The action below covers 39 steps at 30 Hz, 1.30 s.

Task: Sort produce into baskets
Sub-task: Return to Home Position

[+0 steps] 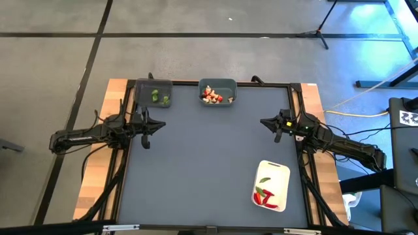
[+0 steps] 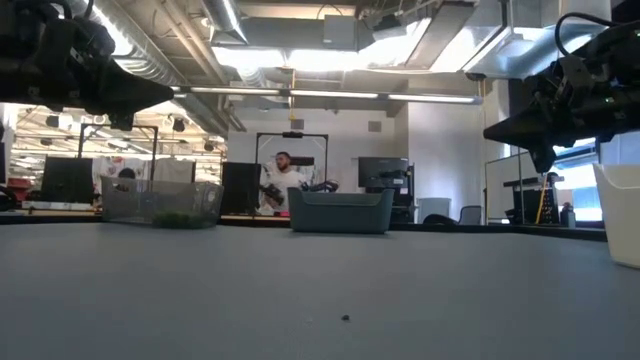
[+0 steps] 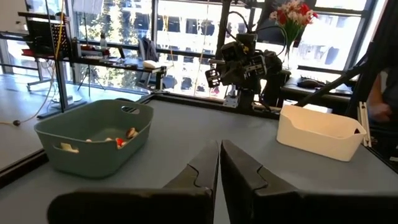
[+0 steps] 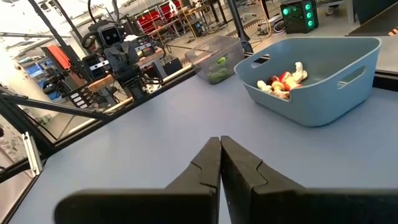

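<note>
— How far along with the sorting?

— Looks all but done. From above, nothing loose to spot on the open bench (image 1: pixel 209 163). At the far edge, green pieces (image 1: pixel 159 98) in the dark grey bin (image 1: pixel 145 87) and pale and red ones (image 1: pixel 210 96) in the teal bin (image 1: pixel 225 83).

— And the red chilies (image 1: pixel 264 197)?

— Down in the white tray (image 1: pixel 281 171) near the right front corner, bunched at one end. Beside them, two green pieces, maybe chilies or leaves.

— Anything held?

— Nothing. On the left side of the bench, near the dark grey bin, hangs the left pincer (image 3: pixel 219 147), pressed together and empty. Same for the right pincer (image 4: pixel 220 142): pressed together, empty, raised over the right side between the teal bin and the white tray.

— Left to do, then?

— Probably only parking both arms. Shows one speck (image 2: pixel 345 318) on the bench in the level view, though, too small to tell whether food or dirt. Worth a check before calling the job finished.
</note>
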Each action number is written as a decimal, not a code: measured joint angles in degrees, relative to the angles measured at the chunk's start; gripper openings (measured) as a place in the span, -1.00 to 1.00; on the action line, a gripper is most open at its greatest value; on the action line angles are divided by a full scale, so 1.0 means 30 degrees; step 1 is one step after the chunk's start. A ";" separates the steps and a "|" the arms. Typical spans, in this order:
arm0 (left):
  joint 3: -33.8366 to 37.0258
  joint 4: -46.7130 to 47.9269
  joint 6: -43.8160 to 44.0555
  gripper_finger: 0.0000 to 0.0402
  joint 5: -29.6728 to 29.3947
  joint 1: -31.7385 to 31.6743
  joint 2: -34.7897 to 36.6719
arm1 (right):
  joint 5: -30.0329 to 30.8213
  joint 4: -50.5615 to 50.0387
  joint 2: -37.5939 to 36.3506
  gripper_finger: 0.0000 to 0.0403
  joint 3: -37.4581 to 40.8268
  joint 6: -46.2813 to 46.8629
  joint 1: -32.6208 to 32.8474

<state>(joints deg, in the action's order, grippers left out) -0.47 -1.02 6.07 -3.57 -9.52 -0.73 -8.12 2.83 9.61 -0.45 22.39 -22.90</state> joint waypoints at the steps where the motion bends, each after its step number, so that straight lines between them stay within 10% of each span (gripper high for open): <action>1: 0.0000 0.0000 0.0004 -0.93 0.0000 0.0000 0.0000 | 0.0000 0.0000 0.0000 -0.93 0.0000 0.0000 0.0000; 39: -0.0007 -0.0015 -0.0054 -0.94 -0.0002 0.0007 0.0000 | 0.1193 -0.0248 -0.1246 -0.93 0.0011 -0.0007 0.4765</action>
<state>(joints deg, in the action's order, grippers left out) -0.49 -1.06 5.91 -3.58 -9.50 -0.73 -4.54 2.09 5.87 -0.41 22.37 -8.60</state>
